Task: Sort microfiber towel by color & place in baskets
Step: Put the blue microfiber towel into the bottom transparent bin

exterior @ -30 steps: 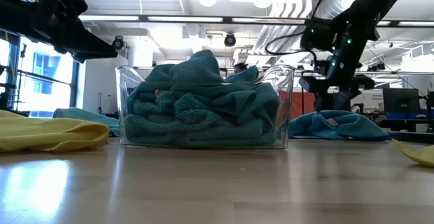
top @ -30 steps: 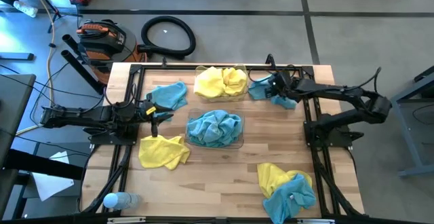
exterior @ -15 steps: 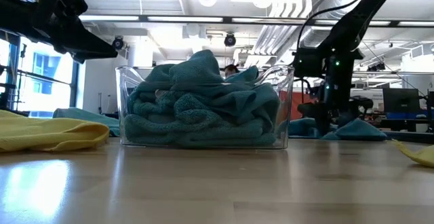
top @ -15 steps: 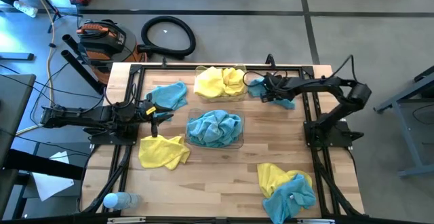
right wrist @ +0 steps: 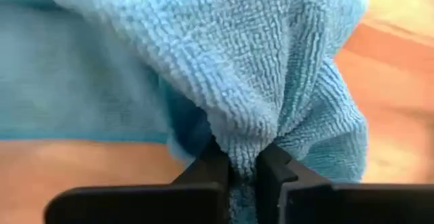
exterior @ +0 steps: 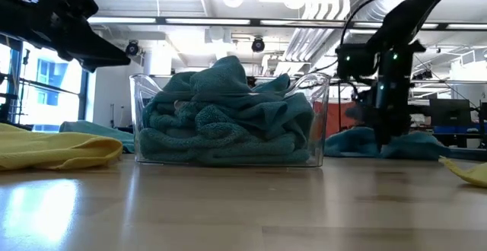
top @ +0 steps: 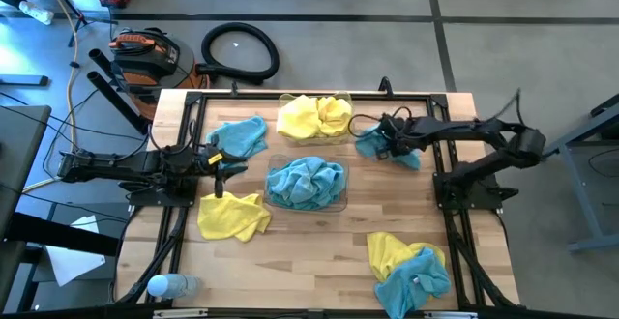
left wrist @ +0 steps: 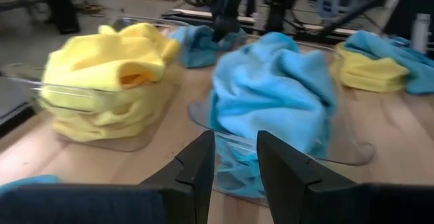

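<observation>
No readable text, label or number — any view.

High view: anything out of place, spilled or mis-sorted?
Nothing mis-sorted: the clear plastic basket of yellow towels holds only yellow, the clear plastic basket of turquoise towels only turquoise. The right gripper pinches a loose turquoise towel.

Wooden table (top: 319,251) carries: yellow-filled basket (top: 315,116) at far edge, blue-filled basket (top: 307,184) mid-table. Loose towels: blue (top: 238,135) & yellow (top: 232,215) by left edge, blue (top: 387,143) twd far right corner, yellow/blue pile (top: 409,266) at near right corner. Plastic bottle (top: 172,285) at near left corner.
</observation>
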You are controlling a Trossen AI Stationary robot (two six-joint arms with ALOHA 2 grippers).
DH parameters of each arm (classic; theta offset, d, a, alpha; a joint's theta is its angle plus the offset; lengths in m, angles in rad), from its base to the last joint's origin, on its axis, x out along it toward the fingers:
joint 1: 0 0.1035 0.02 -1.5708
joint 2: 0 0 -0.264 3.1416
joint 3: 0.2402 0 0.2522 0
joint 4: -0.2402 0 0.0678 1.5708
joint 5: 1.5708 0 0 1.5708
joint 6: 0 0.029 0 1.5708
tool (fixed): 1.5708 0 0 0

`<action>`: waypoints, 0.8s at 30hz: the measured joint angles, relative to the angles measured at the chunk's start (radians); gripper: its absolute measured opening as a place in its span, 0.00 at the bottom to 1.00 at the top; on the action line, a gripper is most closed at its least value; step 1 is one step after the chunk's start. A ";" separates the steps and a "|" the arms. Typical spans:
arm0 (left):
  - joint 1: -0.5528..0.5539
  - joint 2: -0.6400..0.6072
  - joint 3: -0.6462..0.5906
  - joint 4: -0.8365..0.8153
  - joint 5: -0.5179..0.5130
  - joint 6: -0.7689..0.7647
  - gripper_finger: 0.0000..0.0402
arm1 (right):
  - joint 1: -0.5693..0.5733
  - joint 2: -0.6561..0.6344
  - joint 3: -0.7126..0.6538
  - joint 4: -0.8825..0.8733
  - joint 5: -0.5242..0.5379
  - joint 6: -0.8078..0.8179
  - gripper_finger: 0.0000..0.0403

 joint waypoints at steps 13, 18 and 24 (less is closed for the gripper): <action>0.000 0.000 0.000 0.000 0.002 0.029 0.25 | 0.280 -0.363 0.005 -0.269 0.169 0.222 0.02; 0.000 0.000 0.000 0.000 -0.014 0.029 0.25 | 0.422 -0.443 0.033 -0.289 0.259 0.290 0.01; 0.000 0.000 0.000 0.000 -0.016 0.029 0.25 | 0.585 -0.397 0.190 -0.290 0.395 0.285 0.01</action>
